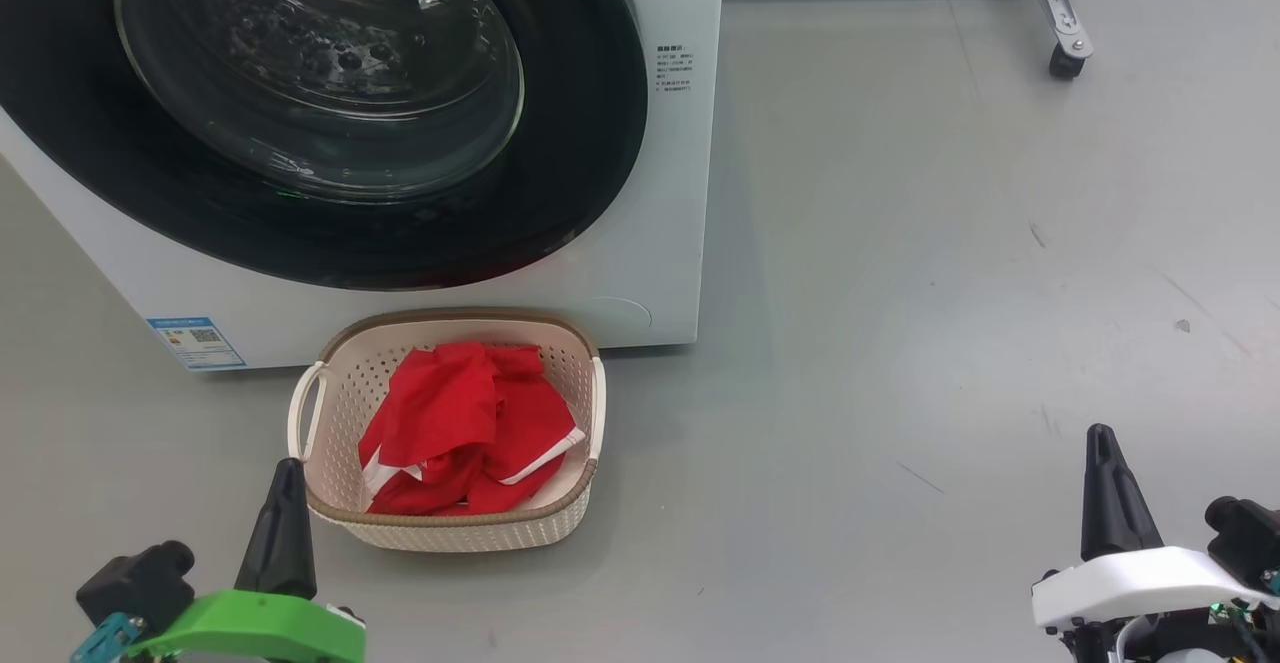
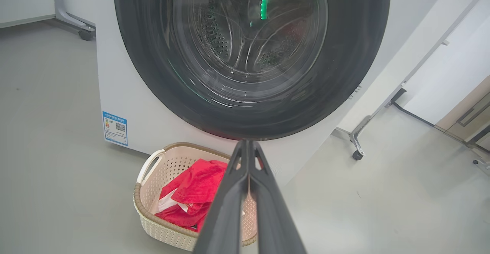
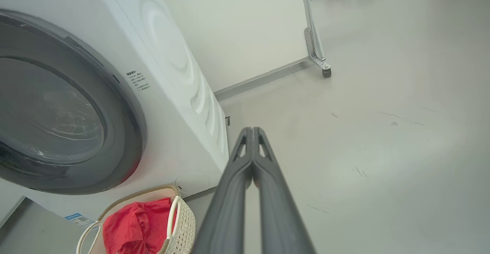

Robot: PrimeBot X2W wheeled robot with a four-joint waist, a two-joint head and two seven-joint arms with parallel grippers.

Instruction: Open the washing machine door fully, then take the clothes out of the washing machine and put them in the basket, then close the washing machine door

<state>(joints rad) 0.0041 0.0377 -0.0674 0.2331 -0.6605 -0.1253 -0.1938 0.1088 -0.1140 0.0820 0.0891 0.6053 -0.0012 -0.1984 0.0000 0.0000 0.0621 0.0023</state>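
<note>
Washing machine door (image 1: 320, 113): seen flush against the front of the washing machine (image 1: 670, 193), ahead of and above both pincers, nearer the left pincer (image 1: 288, 473) than the right pincer (image 1: 1103, 453); no further reach is judged to be needed. Clothes (image 1: 465, 433): heaped in the basket (image 1: 450, 535), which is set on the floor against the machine's front, just beside the left pincer's tip. Both pincers: fingers pressed together, nothing held or touched.
</note>
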